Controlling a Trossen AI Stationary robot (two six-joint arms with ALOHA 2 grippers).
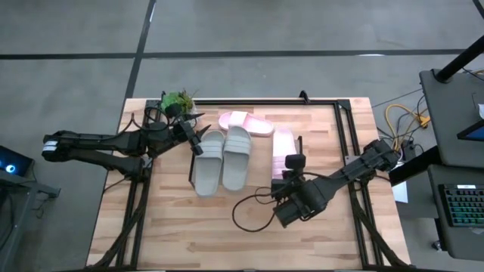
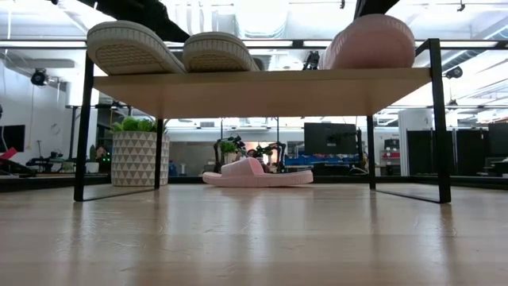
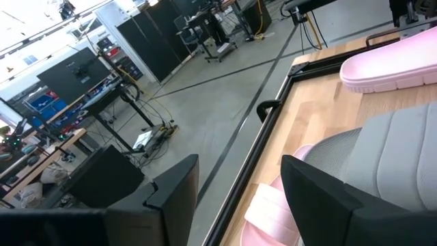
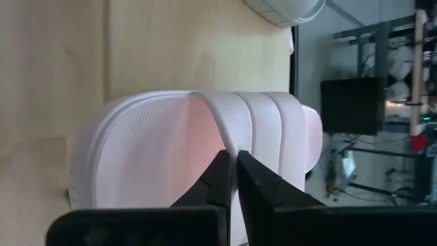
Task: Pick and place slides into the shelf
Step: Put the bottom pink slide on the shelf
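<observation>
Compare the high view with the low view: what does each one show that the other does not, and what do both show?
Only the high view shows both arms clearly: the left hand open by the grey slides, the right hand shut at the pink slide on the shelf.

Only the low view shows the slides' soles above the wooden board and the room behind.

Both show the shelf, the potted plant, and a second pink slide lying on the table behind the shelf.

Two grey slides point(image 1: 223, 159) set side by side on the shelf point(image 1: 261, 121), pink slide point(image 1: 283, 151) beside them, another pink slide point(image 1: 246, 122) laid crosswise behind, potted plant point(image 1: 178, 100) placed at the left corner
</observation>
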